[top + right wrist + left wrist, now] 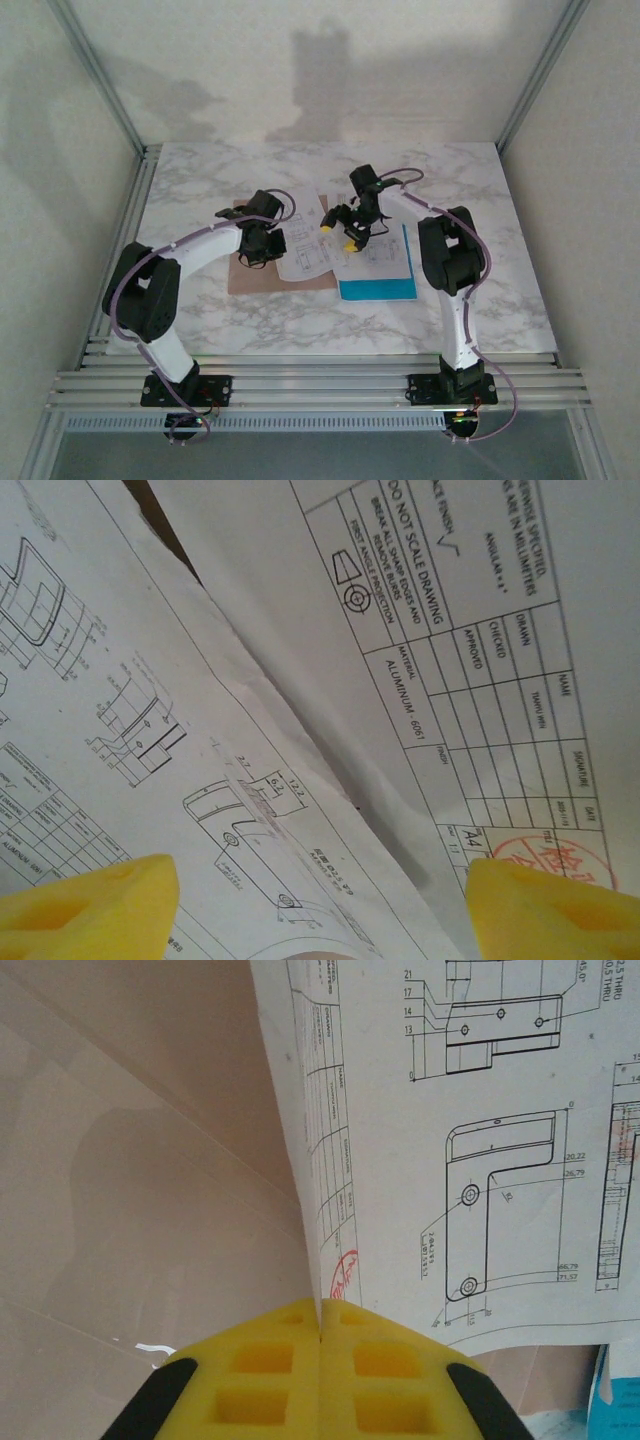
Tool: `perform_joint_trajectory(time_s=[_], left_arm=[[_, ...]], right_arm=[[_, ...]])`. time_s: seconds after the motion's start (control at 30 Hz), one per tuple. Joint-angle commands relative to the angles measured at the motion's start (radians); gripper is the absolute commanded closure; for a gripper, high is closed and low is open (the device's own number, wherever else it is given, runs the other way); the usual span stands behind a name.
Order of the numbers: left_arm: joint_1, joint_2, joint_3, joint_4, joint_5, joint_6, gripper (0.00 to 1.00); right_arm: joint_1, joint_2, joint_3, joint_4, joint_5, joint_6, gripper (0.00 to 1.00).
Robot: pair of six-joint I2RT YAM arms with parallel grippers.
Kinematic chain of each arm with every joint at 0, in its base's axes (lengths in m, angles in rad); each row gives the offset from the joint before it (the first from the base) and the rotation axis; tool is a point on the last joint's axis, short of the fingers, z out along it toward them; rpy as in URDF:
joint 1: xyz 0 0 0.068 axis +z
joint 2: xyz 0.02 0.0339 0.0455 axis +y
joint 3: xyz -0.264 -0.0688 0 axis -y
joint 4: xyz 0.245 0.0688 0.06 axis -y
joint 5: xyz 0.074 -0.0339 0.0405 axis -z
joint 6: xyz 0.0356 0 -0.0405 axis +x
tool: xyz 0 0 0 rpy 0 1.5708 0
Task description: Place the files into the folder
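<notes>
Left wrist: my left pincer (pixel 320 1312) is clamped on a thin white printed paper sheet (pixel 480 1160), pinkish-brown card folder (pixel 130 1160) at nine o'clock. My right pincer (pixel 320 900) gapes apart.

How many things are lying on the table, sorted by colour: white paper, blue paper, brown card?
white printed sheets: 2 that I can tell apart; they overlap, so more may be hidden
blue sheet: 1
brown folder: 1
Total: 4
</notes>
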Motion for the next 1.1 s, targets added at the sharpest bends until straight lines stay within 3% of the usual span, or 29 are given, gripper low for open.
perform_joint_trajectory(time_s=[0.0,0.53,1.07], left_arm=[[0.008,0.013,-0.004,0.006,-0.017,0.014,1.00],[0.008,0.028,-0.003,0.013,-0.015,0.009,1.00],[0.008,0.048,0.007,0.013,-0.018,0.019,1.00]], right_arm=[[0.014,0.026,0.028,-0.004,-0.037,-0.010,0.24],[0.026,-0.065,0.020,0.005,-0.115,0.015,0.28],[0.061,-0.030,0.003,-0.014,-0.100,-0.053,0.52]])
